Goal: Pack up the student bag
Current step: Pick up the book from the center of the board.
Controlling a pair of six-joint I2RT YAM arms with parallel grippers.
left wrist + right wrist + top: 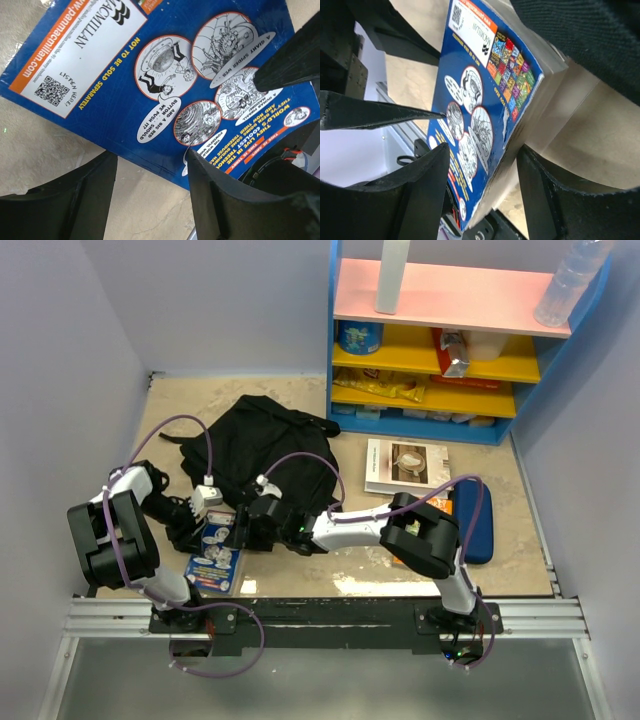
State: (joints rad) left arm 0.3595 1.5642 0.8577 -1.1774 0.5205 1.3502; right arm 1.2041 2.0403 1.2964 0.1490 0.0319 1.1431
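from above, the black bag (pixel 262 445) lies slumped on the table (pixel 420 565) beyond the two arms; i cannot tell whether its zip is open, and nothing shows inside it; just in front of it, near the left arm, is a blue book (pixel 212 562), with the left gripper (pixel 205 508) and right gripper (pixel 248 525) both at its far end; a pale book (pixel 405 465) and a dark-blue pencil case (pixel 473 522) lie well apart to the right, untouched; the coloured shelf (pixel 450 302) at the back holds bottles, a tub and snack packs, none of it in play; in the left wrist view the left gripper's fingers (pixel 65 200) stand apart with bare table between them, their tips at the book's near edge and gripping nothing, while a finger (pixel 292 62) of the right gripper lies across the printed cover; in the right wrist view the book lies flat with its side edge between the right gripper's fingers (pixel 405 195), one on the cover side and one on the page side, and they are closing but not yet clamped on it; the bag's black cloth fills the upper right corner just beside it; so the packing looks barely begun: no item is visibly in the bag, the blue book is still on the table, and the pale book and pencil case are left to do.
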